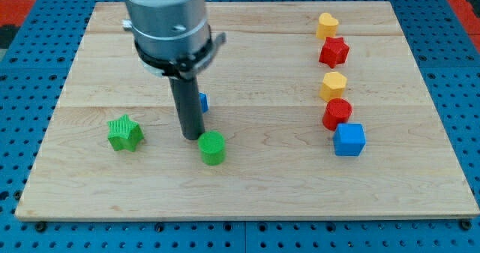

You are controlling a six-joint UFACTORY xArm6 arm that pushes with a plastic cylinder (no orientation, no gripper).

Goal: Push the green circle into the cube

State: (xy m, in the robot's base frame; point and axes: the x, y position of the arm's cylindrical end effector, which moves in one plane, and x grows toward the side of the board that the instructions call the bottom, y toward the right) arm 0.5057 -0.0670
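Note:
The green circle lies on the wooden board, left of centre and toward the view's bottom. The blue cube sits at the view's right, far from the circle. My tip rests on the board just to the upper left of the green circle, very close to it or touching it. The rod rises from there to the arm's grey body at the view's top.
A green star lies left of my tip. A small blue block is mostly hidden behind the rod. At the right stand a yellow heart, a red star, a yellow hexagon and a red circle above the cube.

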